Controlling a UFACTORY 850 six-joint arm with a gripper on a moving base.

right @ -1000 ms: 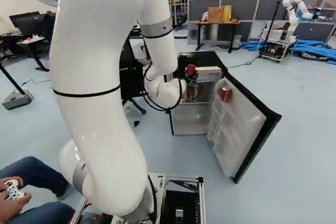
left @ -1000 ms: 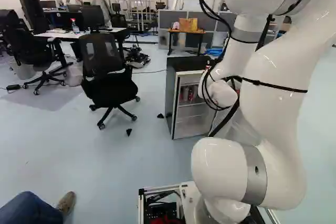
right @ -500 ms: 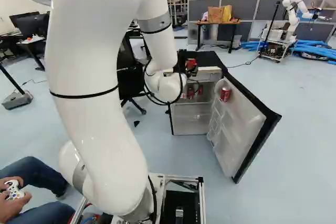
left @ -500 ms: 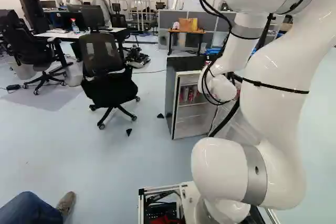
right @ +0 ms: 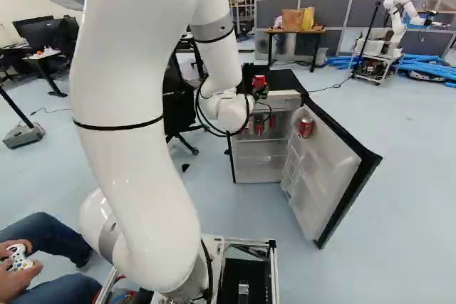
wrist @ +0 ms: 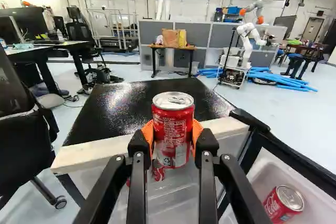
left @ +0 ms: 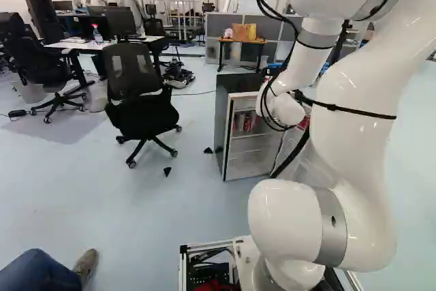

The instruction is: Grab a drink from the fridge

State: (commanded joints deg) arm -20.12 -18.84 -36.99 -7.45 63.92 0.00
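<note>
In the right base view the gripper (right: 261, 92) is at the fridge's (right: 288, 81) upper front, with a red can (right: 258, 81) upright in it. The wrist view shows the gripper (wrist: 173, 134) shut on this can (wrist: 172, 121), an orange pad against each side. The can stands out in front of the fridge's pale top edge (wrist: 94, 150), its lid above the level of the black top. Other red cans (left: 240, 123) are on the shelf inside. The door hangs open, with one can (right: 305, 127) in its rack. My arm hides the gripper in the left base view.
The open fridge door (right: 342, 190) juts toward the base on the right. An office chair (left: 139, 103) is left of the fridge. Behind are a small table (wrist: 173, 48) and another robot (wrist: 248, 43). A seated person's leg (right: 46, 236) is beside the base.
My arm has raised the gripper and the held can from lower at the fridge's front to around its top. The base, fridge and other cans have kept their places.
</note>
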